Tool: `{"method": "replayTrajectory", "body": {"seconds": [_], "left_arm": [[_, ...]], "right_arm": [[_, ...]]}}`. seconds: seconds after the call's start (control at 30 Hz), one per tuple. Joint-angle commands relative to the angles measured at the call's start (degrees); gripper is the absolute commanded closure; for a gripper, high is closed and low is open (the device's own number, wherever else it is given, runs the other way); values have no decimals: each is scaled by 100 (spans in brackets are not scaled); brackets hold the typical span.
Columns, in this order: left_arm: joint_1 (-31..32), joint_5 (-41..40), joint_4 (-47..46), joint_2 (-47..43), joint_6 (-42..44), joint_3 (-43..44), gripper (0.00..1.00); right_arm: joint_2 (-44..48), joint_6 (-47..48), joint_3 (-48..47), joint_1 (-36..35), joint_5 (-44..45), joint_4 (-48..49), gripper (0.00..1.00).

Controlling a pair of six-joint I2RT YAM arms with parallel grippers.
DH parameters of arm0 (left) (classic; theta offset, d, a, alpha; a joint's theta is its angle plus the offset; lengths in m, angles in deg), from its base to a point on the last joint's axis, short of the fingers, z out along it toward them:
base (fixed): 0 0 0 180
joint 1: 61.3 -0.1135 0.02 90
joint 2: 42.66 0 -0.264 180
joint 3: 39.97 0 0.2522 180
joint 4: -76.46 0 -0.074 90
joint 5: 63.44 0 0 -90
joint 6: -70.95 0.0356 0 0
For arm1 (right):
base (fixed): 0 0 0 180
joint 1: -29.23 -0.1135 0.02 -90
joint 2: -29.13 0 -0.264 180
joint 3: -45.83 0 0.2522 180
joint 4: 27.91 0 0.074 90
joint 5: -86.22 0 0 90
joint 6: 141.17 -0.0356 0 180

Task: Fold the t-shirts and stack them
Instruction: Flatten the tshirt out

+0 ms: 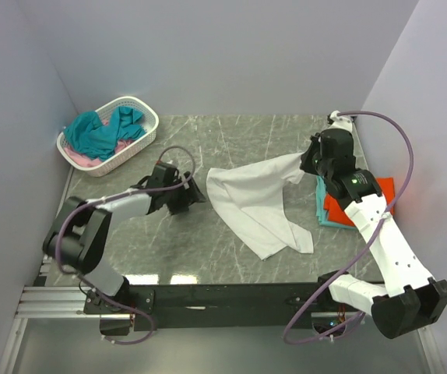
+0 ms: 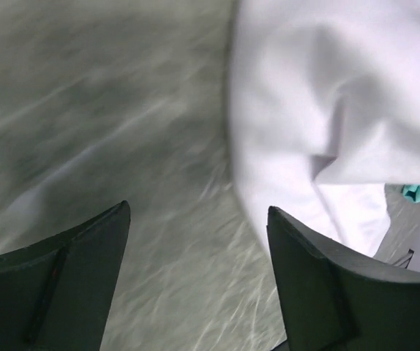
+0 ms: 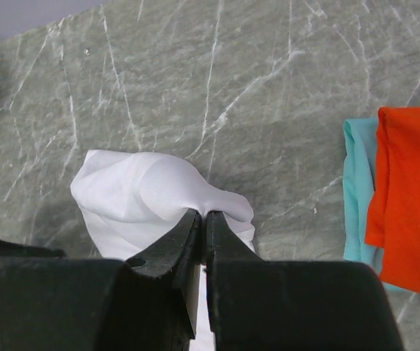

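**A:** What is carrying everything?

**B:** A grey-green marbled counter (image 1: pixel 231 132), with pale lilac walls closing it in.

**A:** How many shirts?

**B:** One white t-shirt (image 1: pixel 255 202) is lying mid-counter. Right of it, one orange-red t-shirt (image 1: pixel 364 204) is sitting on one folded teal t-shirt (image 1: pixel 322 204). Far left of it, one basket (image 1: pixel 149 118) is holding teal cloth (image 1: pixel 103 131) over pink cloth (image 1: pixel 79 158); I cannot count those.

**A:** The grippers?

**B:** The right gripper (image 3: pixel 204 219) is pinching the white t-shirt's right corner. The left gripper (image 2: pixel 199 219) is hovering spread wide, just beside its left edge.

1. A grey-green marbled bench (image 1: pixel 231 136) with pale veins fills the middle.
2. A white perforated basket (image 1: pixel 147 111) stands at its far left corner.
3. A silver metal rail (image 1: pixel 52 300) lies along the near left edge.
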Motion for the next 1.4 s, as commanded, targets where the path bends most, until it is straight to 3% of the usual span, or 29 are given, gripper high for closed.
{"method": "replayTrajectory", "body": {"seconds": [0.0, 0.27, 0.3, 0.37, 0.4, 0.43, 0.6, 0.83, 1.07, 1.37], "left_arm": [[156, 408, -534, 543, 173, 717, 20], [288, 451, -375, 1871, 348, 2052, 53], [306, 443, -393, 1942, 366, 2159, 63], [341, 399, -349, 2109, 427, 2474, 73], [341, 346, -323, 2153, 445, 2555, 92], [350, 320, -314, 2188, 480, 2625, 99], [350, -216, -59, 1645, 674, 2653, 99], [569, -1604, -112, -613, 815, 1765, 99], [965, -2457, 618, -2292, 1218, 1931, 99], [1176, -2010, 1180, -4481, 1764, 2599, 99]], "right_arm": [[108, 134, 73, 181, -68, 281, 100], [231, 169, 249, 445, -348, 413, 100], [240, 178, 240, 463, -366, 413, 100], [275, 178, 205, 507, -402, 395, 100], [319, 187, 162, 516, -445, 395, 100], [354, 187, 135, 524, -472, 334, 100], [749, 213, 38, 524, -656, 211, 100], [1636, 301, -111, 516, -1105, 44, 100], [2260, 398, -909, 516, -1816, -299, 100], [3051, 310, -2122, 524, -2932, -659, 100]]}}
